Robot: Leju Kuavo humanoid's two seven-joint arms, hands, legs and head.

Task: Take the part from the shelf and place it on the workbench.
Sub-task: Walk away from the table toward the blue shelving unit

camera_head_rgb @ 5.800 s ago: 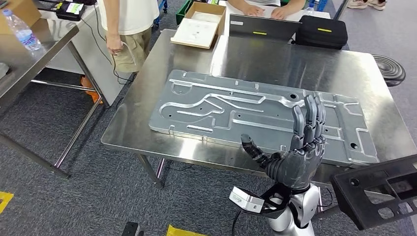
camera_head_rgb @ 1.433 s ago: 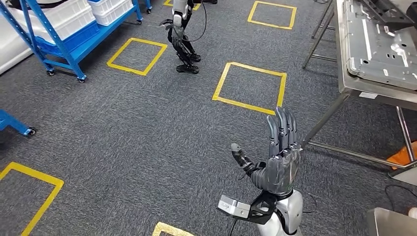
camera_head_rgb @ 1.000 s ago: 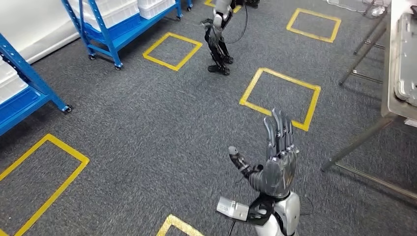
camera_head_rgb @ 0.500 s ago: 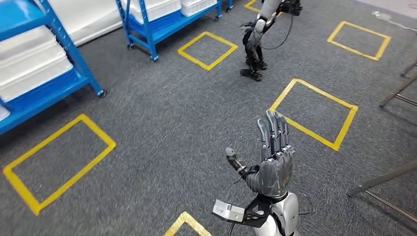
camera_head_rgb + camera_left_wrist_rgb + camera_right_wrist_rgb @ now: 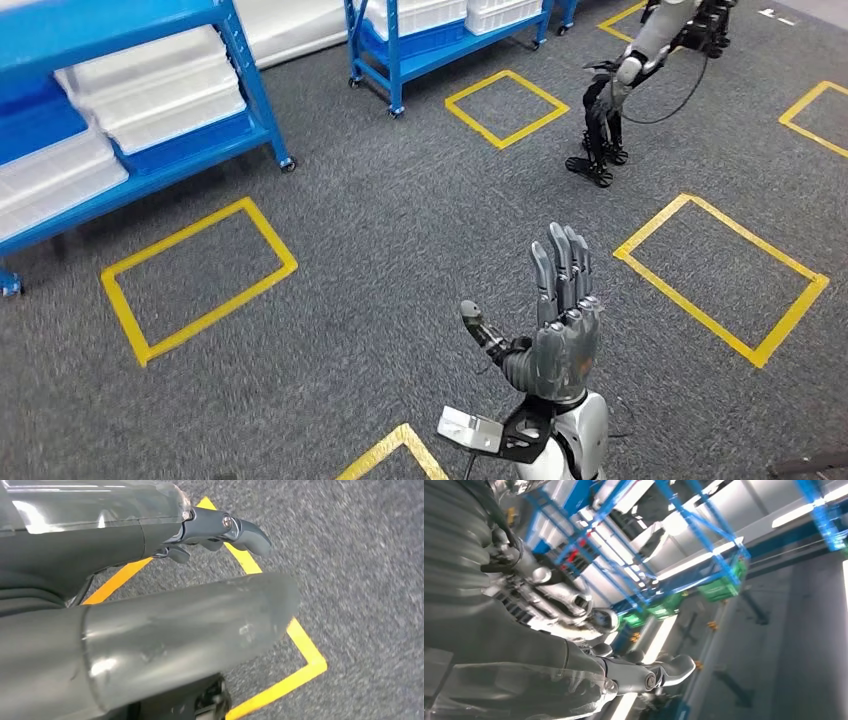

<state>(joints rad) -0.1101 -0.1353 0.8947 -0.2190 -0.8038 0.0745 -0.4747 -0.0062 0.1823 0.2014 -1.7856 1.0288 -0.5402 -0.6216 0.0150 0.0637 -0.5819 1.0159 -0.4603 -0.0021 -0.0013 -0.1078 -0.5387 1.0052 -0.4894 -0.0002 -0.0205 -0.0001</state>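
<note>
My right hand point(image 5: 558, 330) is raised in front of me in the head view, fingers straight and spread, thumb out to the side, holding nothing. In the right wrist view the same hand point(image 5: 574, 655) points toward blue racking and ceiling lights. My left hand point(image 5: 175, 630) hangs over grey carpet with nothing in it, thumb and a dark finger point(image 5: 240, 527) apart. A blue shelf point(image 5: 240, 70) with white bins point(image 5: 150, 100) stands at the far left. I cannot make out a part on it.
A second blue shelf point(image 5: 395, 60) with white bins stands further back. Another robot point(image 5: 620, 90) stands at the far right on the carpet. Yellow tape squares point(image 5: 270, 240) mark the floor, one of them beside my right hand point(image 5: 720, 215).
The camera has turned left: the workbench with the metal plate has slid out on the right, and blue shelves have come in on the left. My raised right hand keeps its pose.
</note>
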